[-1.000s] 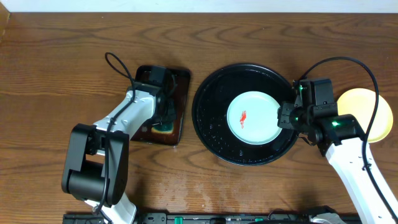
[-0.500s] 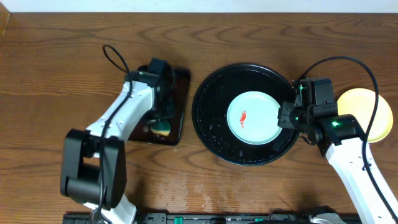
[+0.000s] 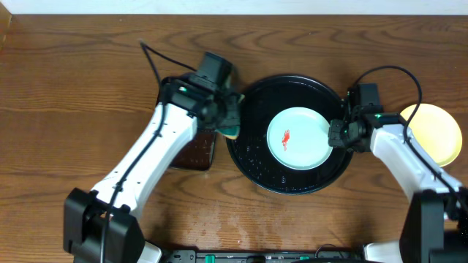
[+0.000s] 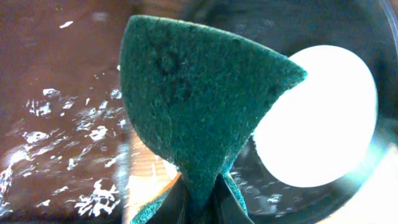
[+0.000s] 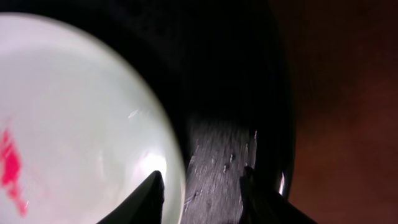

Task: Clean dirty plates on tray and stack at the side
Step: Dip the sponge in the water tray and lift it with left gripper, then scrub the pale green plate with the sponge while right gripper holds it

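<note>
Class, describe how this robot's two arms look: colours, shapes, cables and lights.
The left arm and right arm share white tubular links with boxy black joints and wrists. A thin black cable loops off each; small green lights glow near the wrists. Fingers are black.

We find the brown tray, nine o'clock of the black tray, mostly hidden under the left arm.

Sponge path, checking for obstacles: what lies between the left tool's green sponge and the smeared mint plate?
Overhead, only bare floor of the black tray separates sponge and plate.
</note>
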You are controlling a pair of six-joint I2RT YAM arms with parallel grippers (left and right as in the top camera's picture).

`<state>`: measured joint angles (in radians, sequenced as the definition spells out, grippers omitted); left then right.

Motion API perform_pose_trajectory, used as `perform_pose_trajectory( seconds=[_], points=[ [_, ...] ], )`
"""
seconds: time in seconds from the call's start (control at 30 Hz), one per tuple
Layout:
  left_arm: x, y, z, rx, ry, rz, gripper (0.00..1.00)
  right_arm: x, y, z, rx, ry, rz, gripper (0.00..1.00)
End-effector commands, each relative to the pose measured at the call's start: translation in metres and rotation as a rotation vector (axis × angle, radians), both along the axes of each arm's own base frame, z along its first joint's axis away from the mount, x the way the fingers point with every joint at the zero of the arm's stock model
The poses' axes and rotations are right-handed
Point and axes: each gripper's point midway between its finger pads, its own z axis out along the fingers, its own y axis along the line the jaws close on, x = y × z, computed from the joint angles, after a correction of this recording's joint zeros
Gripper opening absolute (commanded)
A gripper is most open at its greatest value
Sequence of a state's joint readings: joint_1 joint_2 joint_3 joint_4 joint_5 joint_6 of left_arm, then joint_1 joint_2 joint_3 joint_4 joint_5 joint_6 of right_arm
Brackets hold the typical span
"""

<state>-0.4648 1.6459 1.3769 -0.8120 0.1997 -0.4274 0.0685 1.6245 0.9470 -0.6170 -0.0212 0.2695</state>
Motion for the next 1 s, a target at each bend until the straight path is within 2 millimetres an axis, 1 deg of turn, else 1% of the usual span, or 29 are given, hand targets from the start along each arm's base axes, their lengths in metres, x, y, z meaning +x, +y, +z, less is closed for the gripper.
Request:
perform_pose_trajectory(
  seconds=[0.0,0.03,0.07,0.17,0.23,0.27,0.37,0.4,0.47,0.67,0.8,0.87,0.97],
  points=[
    [-0.001,-0.029,0.002,-0.055,-0.01,-0.02,0.08,0.005,0.012,-0.014,0.153,0.017,0.066,0.35],
    [-0.001,-0.037,0.003,-0.064,-0.019,-0.03,0.07,0.006,0.017,-0.018,0.201,0.019,0.083,0.33],
    [-0.001,-0.044,0.002,-0.073,-0.025,-0.037,0.07,0.007,0.019,-0.022,0.225,0.026,0.081,0.32],
    [-0.002,-0.063,-0.002,-0.092,-0.037,-0.06,0.07,0.006,0.021,-0.036,0.254,0.057,0.075,0.23],
    [-0.003,-0.074,-0.011,-0.095,-0.026,-0.064,0.07,0.005,0.024,-0.042,0.263,0.07,0.08,0.19],
    [-0.004,-0.078,-0.017,-0.094,-0.016,-0.067,0.07,0.005,0.024,-0.043,0.263,0.073,0.081,0.14],
    [-0.009,-0.094,-0.034,-0.102,0.024,-0.088,0.07,0.006,0.026,-0.042,0.259,0.065,0.097,0.03],
    [-0.011,-0.101,-0.04,-0.115,0.038,-0.104,0.07,0.007,0.027,-0.041,0.258,0.06,0.1,0.01],
    [-0.014,-0.114,-0.049,-0.137,0.06,-0.12,0.07,0.008,0.027,-0.041,0.252,0.054,0.102,0.01],
    [-0.017,-0.143,-0.078,-0.171,0.097,-0.109,0.07,0.005,0.024,-0.042,0.238,0.066,0.097,0.01],
    [-0.027,-0.168,-0.094,-0.232,0.133,-0.165,0.08,0.005,0.025,-0.043,0.221,0.068,0.103,0.01],
    [-0.029,-0.174,-0.105,-0.232,0.147,-0.177,0.08,0.004,0.027,-0.043,0.218,0.069,0.109,0.01],
    [-0.029,-0.172,-0.124,-0.207,0.17,-0.17,0.08,0.004,0.028,-0.043,0.217,0.069,0.114,0.01]
  ],
)
